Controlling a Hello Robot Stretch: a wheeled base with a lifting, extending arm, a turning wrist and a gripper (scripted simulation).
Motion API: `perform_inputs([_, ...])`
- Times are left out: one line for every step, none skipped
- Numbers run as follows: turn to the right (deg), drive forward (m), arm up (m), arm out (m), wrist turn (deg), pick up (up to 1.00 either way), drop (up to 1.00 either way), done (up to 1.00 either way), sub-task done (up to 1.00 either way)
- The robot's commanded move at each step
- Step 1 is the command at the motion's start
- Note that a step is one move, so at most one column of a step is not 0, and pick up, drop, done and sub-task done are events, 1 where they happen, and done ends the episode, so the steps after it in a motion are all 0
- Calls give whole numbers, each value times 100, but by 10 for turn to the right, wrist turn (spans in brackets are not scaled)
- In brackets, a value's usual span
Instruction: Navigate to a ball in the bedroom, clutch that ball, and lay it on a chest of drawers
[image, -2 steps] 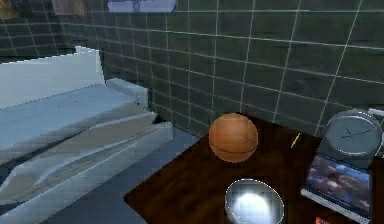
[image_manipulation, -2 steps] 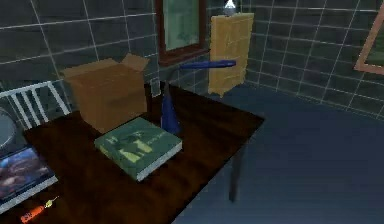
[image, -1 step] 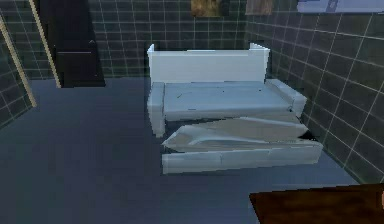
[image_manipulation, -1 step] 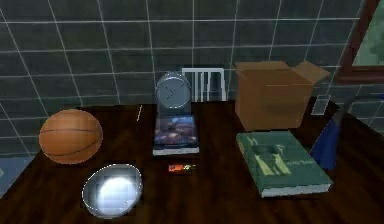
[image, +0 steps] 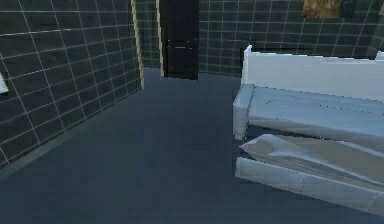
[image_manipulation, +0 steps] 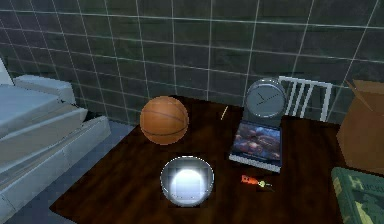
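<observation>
Dark tiled walls back a dark wooden table (image_manipulation: 128, 180); the ball (image_manipulation: 164, 120), orange and ribbed like a basketball, rests on it toward the arm side view's left, near a metal bowl (image_manipulation: 186, 180) and apart from a round clock (image_manipulation: 265, 98). Judged light, firm and quick to roll if nudged, so take it squarely across its widest middle. Gripper state: cannot tell.

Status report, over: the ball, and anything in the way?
Ball on dark table. Bowl close by, lower in the arm side view. Clock and book to its right.
</observation>
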Motion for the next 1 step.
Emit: perform_inputs([0,0,50,0,0,0,0,0,0])
